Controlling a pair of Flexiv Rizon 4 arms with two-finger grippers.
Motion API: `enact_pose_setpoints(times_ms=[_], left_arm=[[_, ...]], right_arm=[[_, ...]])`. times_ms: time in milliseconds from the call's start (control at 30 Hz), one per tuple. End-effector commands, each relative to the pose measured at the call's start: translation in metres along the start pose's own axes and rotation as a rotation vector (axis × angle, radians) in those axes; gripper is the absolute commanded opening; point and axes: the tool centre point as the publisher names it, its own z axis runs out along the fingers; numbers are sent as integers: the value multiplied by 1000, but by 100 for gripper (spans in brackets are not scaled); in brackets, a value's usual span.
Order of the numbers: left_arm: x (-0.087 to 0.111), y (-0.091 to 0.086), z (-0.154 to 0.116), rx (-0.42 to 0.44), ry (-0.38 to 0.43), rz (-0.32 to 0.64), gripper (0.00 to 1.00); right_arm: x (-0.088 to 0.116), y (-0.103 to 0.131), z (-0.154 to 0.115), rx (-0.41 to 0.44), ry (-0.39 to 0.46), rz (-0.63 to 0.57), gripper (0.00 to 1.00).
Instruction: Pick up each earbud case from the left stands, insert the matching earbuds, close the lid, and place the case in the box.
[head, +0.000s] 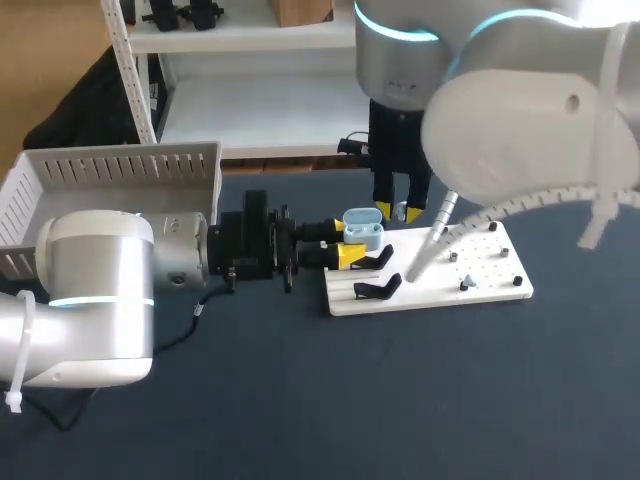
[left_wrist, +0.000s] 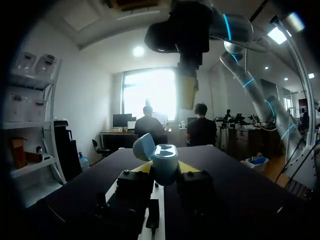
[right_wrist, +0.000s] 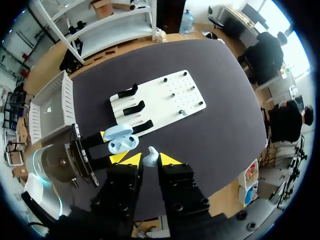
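A pale blue earbud case (head: 363, 230) with its lid open is held level over the white stand board's (head: 440, 280) near-left corner, with my left gripper (head: 345, 242) shut on its body. In the left wrist view the case (left_wrist: 164, 161) sits between the yellow tips, lid (left_wrist: 144, 146) tilted back. My right gripper (head: 398, 212) hangs just behind and above the case. It is shut on a small pale blue earbud (right_wrist: 151, 156) pinched between its tips (right_wrist: 150, 161), a little beside the open case (right_wrist: 121, 139).
Three black stands (right_wrist: 131, 107) stick out from the board's left end, and small pegs (right_wrist: 172, 94) dot its right half, one bearing a small pale piece (head: 467, 285). The slatted grey box (head: 120, 180) stands at the back left, behind my left arm.
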Motion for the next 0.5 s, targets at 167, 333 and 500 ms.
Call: enact_pose_setpoints(times_ms=[167,333,500], left_arm=[[1,-1,0,-4,-4,2,0],[1,-1,0,-4,-4,2,0],[1,-1,0,-4,-4,2,0]], right_arm=[[-6,24,1,71,77,80,0],[-2,27,5,67,60,42,0],[-2,27,5,67,60,42,0]])
